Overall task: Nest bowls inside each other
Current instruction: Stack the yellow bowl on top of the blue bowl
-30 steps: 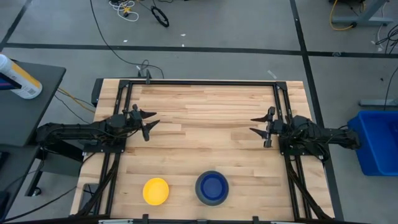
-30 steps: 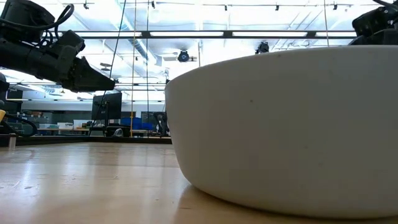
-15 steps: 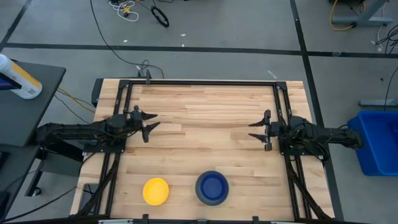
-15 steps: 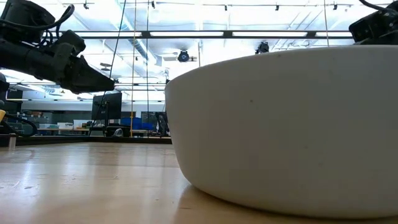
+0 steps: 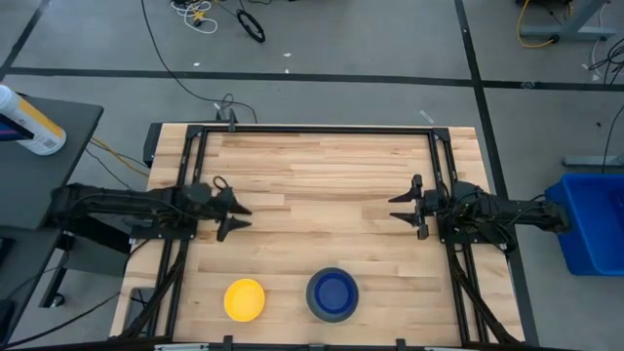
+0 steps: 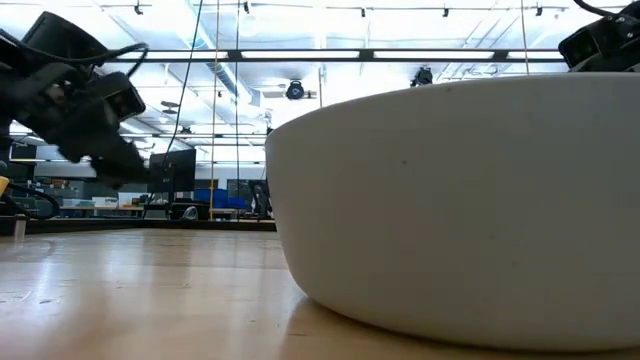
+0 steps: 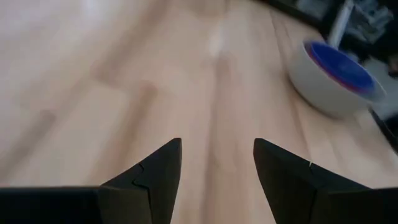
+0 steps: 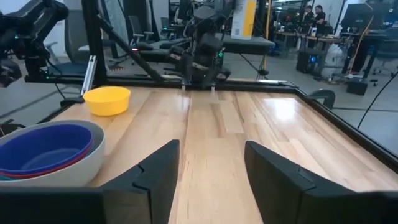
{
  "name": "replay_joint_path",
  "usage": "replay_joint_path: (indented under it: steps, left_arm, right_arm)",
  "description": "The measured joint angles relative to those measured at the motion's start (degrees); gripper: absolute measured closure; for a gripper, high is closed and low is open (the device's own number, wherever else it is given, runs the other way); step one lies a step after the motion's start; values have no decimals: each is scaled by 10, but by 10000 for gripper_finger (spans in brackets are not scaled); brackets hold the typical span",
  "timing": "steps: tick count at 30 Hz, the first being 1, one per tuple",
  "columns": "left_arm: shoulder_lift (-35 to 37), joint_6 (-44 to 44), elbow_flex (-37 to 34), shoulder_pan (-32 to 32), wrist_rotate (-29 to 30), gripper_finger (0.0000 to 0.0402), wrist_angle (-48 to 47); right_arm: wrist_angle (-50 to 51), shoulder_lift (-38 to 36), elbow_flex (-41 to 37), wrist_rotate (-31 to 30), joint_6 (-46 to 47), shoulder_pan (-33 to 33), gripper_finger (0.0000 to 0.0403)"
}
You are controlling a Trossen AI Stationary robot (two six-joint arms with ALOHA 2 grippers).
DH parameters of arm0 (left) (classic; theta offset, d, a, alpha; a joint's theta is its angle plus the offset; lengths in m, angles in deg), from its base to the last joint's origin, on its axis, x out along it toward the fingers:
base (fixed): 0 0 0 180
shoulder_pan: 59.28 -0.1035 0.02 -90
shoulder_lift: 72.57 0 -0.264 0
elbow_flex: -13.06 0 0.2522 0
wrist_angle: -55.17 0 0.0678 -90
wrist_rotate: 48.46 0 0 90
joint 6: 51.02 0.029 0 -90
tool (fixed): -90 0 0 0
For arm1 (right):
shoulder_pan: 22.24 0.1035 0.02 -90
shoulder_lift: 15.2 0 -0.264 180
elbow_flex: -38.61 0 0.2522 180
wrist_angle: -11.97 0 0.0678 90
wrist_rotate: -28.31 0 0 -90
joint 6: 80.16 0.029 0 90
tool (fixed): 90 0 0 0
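Note:
A grey bowl [image 5: 332,294] stands near the table's front edge with a dark blue bowl [image 8: 38,147] nested in it; a red rim [image 8: 68,163] shows under the blue. A yellow bowl [image 5: 245,299] stands alone to its left, resting on its base. My left gripper [image 5: 237,216] hangs open over the table's left side, tipped down toward the boards, with nothing between its fingers. My right gripper [image 5: 398,208] is open and level at the right side, also touching nothing. In the low view the grey bowl [image 6: 460,200] fills the foreground.
A black metal frame [image 5: 312,129] runs along the far edge and both sides of the wooden table [image 5: 322,175]. The middle and far boards lie bare between the arms. Beyond the table are a blue bin [image 5: 592,219] and cables on the floor.
My left gripper has moved toward the table's near edge, sunk a little and tipped from nearly level to pointing down at the boards, rolling as it went. My right gripper has rolled slightly in place. Both stay open. The bowls have not moved.

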Motion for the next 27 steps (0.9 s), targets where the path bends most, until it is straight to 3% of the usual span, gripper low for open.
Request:
replay_joint_path:
  steps: [6,19,27]
  left_arm:
    - [-73,-75,26,106,-25,194,-37]
    - [-246,-230,196,421,179,194,-109]
    - [-407,-310,256,501,233,194,-106]
  right_arm:
    - [0,0,0,0,11,0,214]
    - [0,0,0,-1,63,0,211]
    - [0,0,0,-1,71,0,215]
